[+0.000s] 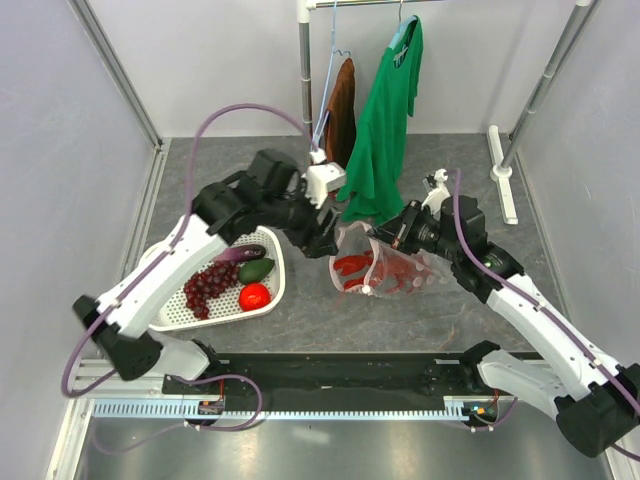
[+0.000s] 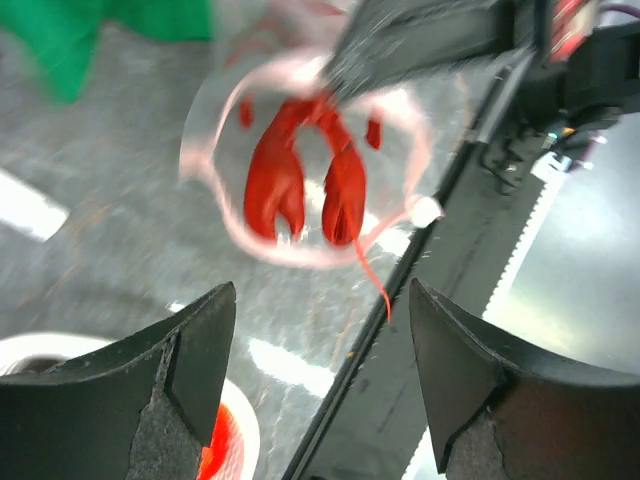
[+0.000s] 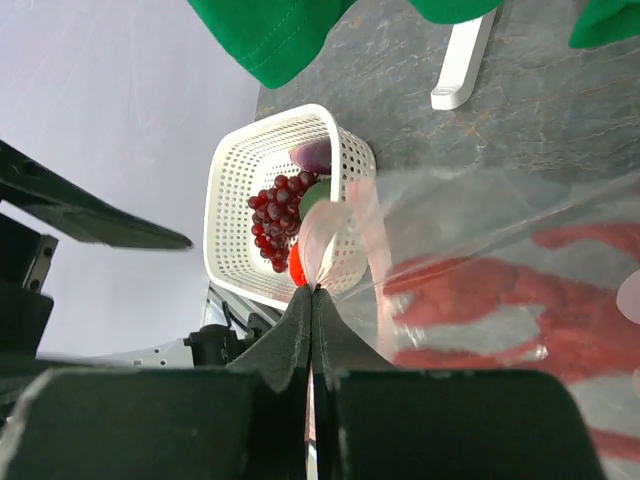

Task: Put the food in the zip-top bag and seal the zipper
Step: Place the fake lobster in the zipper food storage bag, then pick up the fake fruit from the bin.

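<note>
The clear dotted zip-top bag (image 1: pixel 392 272) stands on the table with its mouth open. The red lobster (image 1: pixel 352 266) lies inside it, and also shows in the left wrist view (image 2: pixel 300 185) and through the plastic in the right wrist view (image 3: pixel 500 300). The pink zipper strip (image 2: pixel 300 255) rings the open mouth. My right gripper (image 1: pixel 384 240) is shut on the bag's mouth edge (image 3: pixel 313 292). My left gripper (image 1: pixel 322 240) is open and empty above the mouth (image 2: pixel 320 295). The grape bunch (image 1: pixel 208 287), tomato (image 1: pixel 254 296) and green avocado piece (image 1: pixel 256 270) lie in the basket.
The white perforated basket (image 1: pixel 170 315) sits left of the bag and also holds a purple piece (image 1: pixel 240 254). A green shirt (image 1: pixel 385 130) and a brown garment (image 1: pixel 341 110) hang on a rack behind the bag. A black rail (image 1: pixel 330 375) runs along the near edge.
</note>
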`<state>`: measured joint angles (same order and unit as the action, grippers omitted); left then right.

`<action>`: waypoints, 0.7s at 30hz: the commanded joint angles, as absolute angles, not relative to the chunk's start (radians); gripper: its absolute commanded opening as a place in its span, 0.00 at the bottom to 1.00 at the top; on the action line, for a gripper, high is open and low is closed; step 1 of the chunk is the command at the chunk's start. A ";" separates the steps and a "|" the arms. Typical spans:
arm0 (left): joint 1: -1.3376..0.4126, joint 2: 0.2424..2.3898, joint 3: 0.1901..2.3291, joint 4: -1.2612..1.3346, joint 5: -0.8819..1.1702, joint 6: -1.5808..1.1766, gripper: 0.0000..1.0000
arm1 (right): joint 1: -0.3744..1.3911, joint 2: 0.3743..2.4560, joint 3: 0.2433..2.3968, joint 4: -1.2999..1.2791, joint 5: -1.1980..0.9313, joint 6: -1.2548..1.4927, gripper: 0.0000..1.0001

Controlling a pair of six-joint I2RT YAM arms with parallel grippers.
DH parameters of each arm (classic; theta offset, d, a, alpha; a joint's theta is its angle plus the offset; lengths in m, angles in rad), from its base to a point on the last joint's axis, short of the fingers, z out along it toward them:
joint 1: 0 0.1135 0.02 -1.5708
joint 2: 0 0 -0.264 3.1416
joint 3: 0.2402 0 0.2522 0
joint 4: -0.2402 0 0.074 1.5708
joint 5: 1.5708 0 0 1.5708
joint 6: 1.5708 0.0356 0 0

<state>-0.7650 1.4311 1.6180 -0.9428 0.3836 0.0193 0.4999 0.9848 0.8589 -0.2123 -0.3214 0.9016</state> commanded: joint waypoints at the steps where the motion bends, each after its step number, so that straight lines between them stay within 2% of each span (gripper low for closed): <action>1: -0.663 1.293 1.464 -0.885 0.368 0.066 0.76 | 0.474 0.927 0.931 -0.222 -0.348 0.864 0.00; 4: -0.551 1.214 1.350 -0.851 0.419 0.100 0.76 | 0.462 0.897 0.980 -0.282 -0.298 0.813 0.00; 10: -0.442 1.192 1.298 -1.018 0.403 0.351 0.79 | 0.454 0.842 1.020 -0.435 -0.203 0.740 0.00; 11: -0.425 1.178 1.284 -1.035 0.411 0.397 0.84 | 0.450 0.833 1.014 -0.463 -0.192 0.733 0.00; 14: -0.382 1.160 1.223 -1.049 0.348 0.448 0.89 | 0.442 0.821 0.988 -0.462 -0.212 0.726 0.00; 21: -0.305 1.244 1.131 -1.068 0.342 0.508 0.89 | 0.442 0.810 0.951 -0.434 -0.238 0.715 0.00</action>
<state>-0.3187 1.2133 1.1713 -1.0500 0.3580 0.4137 0.4465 0.8227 0.9627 -0.4435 -0.2352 0.7391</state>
